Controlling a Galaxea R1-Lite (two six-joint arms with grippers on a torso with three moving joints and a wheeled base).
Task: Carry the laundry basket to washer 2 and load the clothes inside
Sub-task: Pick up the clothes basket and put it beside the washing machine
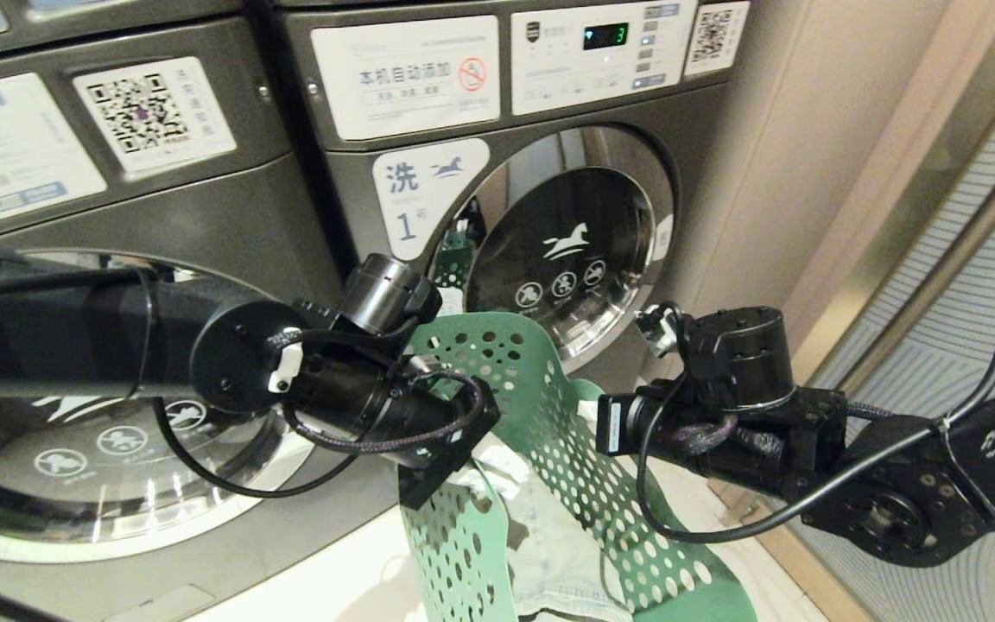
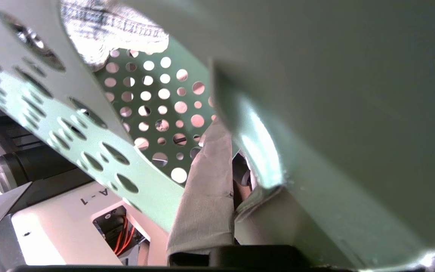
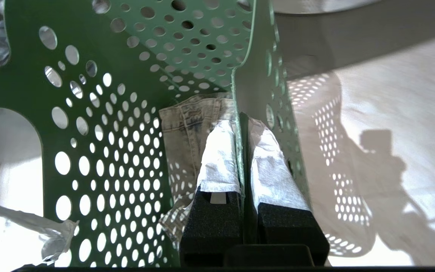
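Green perforated plastic laundry basket (image 1: 549,449) — carried, right gripper (image 3: 243,158) and left gripper (image 2: 217,211) clamped on its walls; pale denim garment (image 3: 187,124) inside; washer doors closed.

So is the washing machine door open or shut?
Shut. The round door of the washer labelled 1 sits flat in its chrome ring. The green basket is held in front of it.

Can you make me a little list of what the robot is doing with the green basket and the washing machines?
holding: laundry basket, lifted and tilted, gripped on both sides
left gripper: shut on one basket wall
right gripper: shut on the opposite wall, one finger inside, one outside
inside basket: pale denim clothes
straight ahead: grey washer labelled 1, round door shut
to the left: another grey washer, number not visible
display: green 3
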